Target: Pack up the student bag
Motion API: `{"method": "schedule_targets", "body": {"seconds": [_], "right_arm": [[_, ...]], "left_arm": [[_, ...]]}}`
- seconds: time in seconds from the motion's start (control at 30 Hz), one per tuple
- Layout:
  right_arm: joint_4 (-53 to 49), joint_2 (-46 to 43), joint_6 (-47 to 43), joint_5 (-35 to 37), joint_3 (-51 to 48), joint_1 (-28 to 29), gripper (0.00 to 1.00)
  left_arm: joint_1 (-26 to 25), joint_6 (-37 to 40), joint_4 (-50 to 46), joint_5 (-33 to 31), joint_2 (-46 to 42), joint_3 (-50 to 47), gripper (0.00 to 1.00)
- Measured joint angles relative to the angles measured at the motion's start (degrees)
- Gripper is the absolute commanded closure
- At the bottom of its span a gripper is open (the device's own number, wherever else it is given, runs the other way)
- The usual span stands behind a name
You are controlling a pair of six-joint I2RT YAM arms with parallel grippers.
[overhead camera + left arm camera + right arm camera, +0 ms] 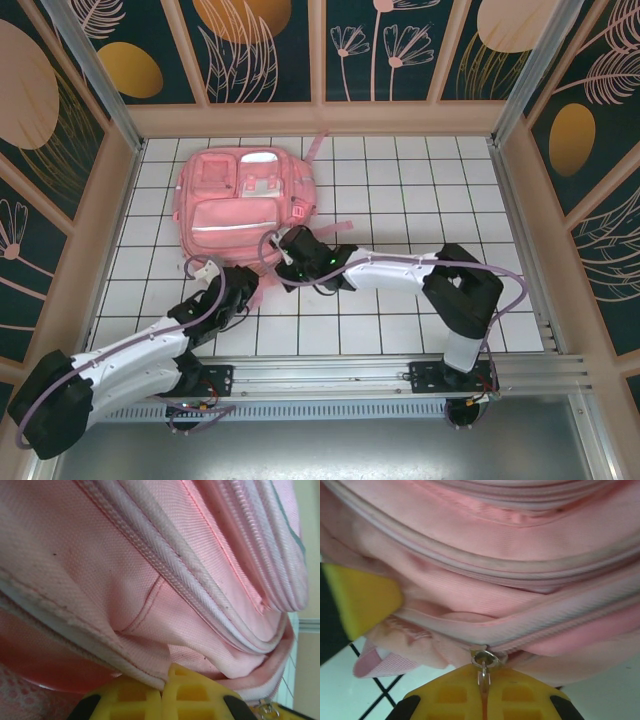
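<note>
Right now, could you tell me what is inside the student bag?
Nothing of the inside shows: the student bag lies front-up, its pink fabric and seemingly closed zips covering any contents. The right hand pinches a metal zipper pull at its near edge.

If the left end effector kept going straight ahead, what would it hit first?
The student bag: its pink fabric touches the left end effector's tips, so it would push straight into that.

No text seems readable on the student bag (245, 195).
</note>
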Motion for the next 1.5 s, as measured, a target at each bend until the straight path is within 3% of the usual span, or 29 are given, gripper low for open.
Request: {"method": "schedule_targets", "body": {"seconds": [0.23, 0.5, 0.83, 1.1, 1.23, 1.37, 1.5], "right_arm": [[0.0, 1.9, 1.6, 0.2, 1.4, 1.3, 1.00], [4.7, -3.3, -0.1, -4.3, -6.8, -6.8, 1.00], [5.5, -4.6, -2.7, -8.9, -7.5, -9.1, 1.00], [0.3, -0.5, 1.9, -1.7, 0.0, 1.1, 1.00], [-1.1, 1.9, 3.3, 0.5, 2.6, 3.7, 1.00], [-1.7, 1.4, 3.5, 0.1, 1.9, 1.4, 1.00], [-1.8, -2.4, 3.1, -3.0, -2.1, -4.9, 1.00]], "left_arm": [[0.0, 0.1, -0.4, -0.8, -0.5, 0.0, 1.00], [-0.8, -0.2, 0.7, 2.3, -6.8, -1.0, 1.00], [-0.8, -0.4, 2.1, 3.3, -7.1, -1.0, 1.00], [-0.2, -0.2, 1.7, 0.2, -1.3, -1.3, 1.00], [0.3, 0.1, 0.8, -1.4, -0.2, -1.3, 1.00], [0.3, 0.1, -0.3, -1.5, -2.1, -1.3, 1.00], [-0.3, -0.1, -0.4, 0.4, -6.5, -1.6, 1.00]]}}
